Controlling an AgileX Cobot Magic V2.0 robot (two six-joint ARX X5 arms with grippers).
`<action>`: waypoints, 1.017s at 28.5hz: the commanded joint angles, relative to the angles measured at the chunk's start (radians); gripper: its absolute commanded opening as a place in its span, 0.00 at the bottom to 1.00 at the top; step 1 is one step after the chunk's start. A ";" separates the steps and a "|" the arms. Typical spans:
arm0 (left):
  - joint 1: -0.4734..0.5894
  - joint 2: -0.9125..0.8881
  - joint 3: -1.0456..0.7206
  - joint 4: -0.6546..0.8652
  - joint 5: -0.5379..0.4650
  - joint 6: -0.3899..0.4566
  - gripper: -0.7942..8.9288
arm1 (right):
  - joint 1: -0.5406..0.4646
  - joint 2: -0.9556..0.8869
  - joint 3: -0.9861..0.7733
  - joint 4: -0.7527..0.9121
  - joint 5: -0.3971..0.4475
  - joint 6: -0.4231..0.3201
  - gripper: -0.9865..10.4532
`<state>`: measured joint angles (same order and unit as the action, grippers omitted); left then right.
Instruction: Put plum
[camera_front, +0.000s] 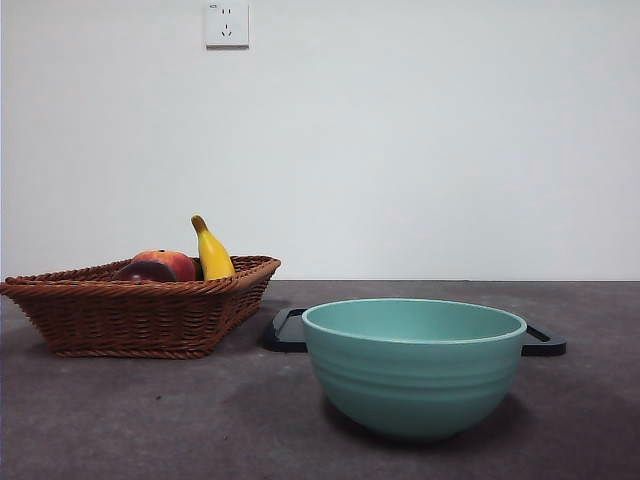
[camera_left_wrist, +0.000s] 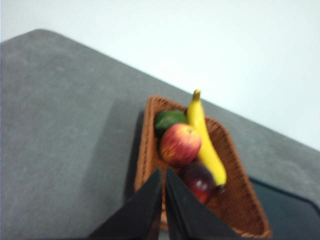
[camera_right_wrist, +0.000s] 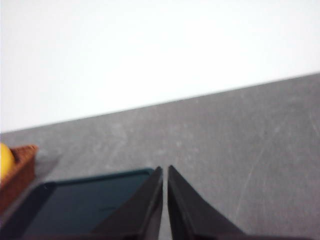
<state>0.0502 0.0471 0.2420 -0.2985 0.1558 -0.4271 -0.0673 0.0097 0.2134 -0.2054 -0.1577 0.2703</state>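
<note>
Woven wicker basket (camera_front: 140, 315) (rough, ribbed); glossy smooth plum (camera_left_wrist: 198, 182); smooth, softly shiny bowl (camera_front: 414, 366); matt, slightly grainy grey table (camera_front: 150, 420).

Plain white wall (camera_front: 400, 150) with a socket (camera_front: 227, 24) behind a dark grey tabletop (camera_front: 150, 420).
</note>
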 joint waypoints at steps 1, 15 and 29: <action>0.003 0.049 0.098 -0.026 0.002 -0.009 0.09 | 0.000 0.026 0.093 -0.057 -0.003 0.014 0.09; 0.002 0.432 0.549 -0.346 0.263 0.282 0.09 | 0.000 0.414 0.582 -0.433 -0.272 -0.169 0.09; -0.060 0.676 0.813 -0.768 0.481 0.578 0.09 | 0.109 0.723 0.809 -0.793 -0.523 -0.348 0.09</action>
<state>-0.0067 0.7158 1.0321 -1.0584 0.6289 0.0883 0.0326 0.7277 1.0004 -0.9882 -0.6746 -0.0353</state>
